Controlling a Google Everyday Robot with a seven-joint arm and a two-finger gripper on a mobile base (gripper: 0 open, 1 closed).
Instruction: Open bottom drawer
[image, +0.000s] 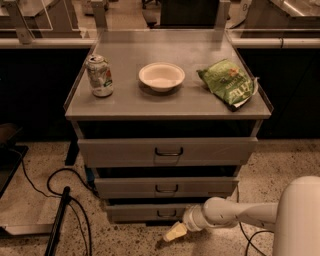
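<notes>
1. A speckled terrazzo floor (35, 200) is spreading around the scene, with a dark counter wall running behind and black cables (75, 197) looping over the floor at the left.
2. A grey metal cabinet (170, 107) with a flat, raised-edge top is standing in the middle, showing three drawer fronts stacked below it.
3. A white robot arm (240, 214) is reaching in low from the lower right, stretching leftward towards the foot of the cabinet.
4. The widest grey drawer front (115, 151) is sitting at the top, and the mid-sized grey drawer front (125, 187) is sitting under it.
5. The bottom drawer (132, 213), the narrowest grey front, is lying lowest, just above the floor; it is looking shut, though the dim angle is making that hard to confirm.
6. A crumpled green chip bag (227, 82) is lying on the right side of the top.
7. A shallow white bowl (161, 76) is resting near the middle of the top, well apart from the bag.
8. A silver drink can (100, 76) is standing upright at the left.
9. The pale yellow gripper (175, 233) is hanging just below and slightly right of the bottom drawer, close to the floor; whether the claw is open or closed cannot be told.
10. The small dark loop handle (166, 214) is sitting at the centre of the bottom drawer, near the gripper but apart from it.
</notes>
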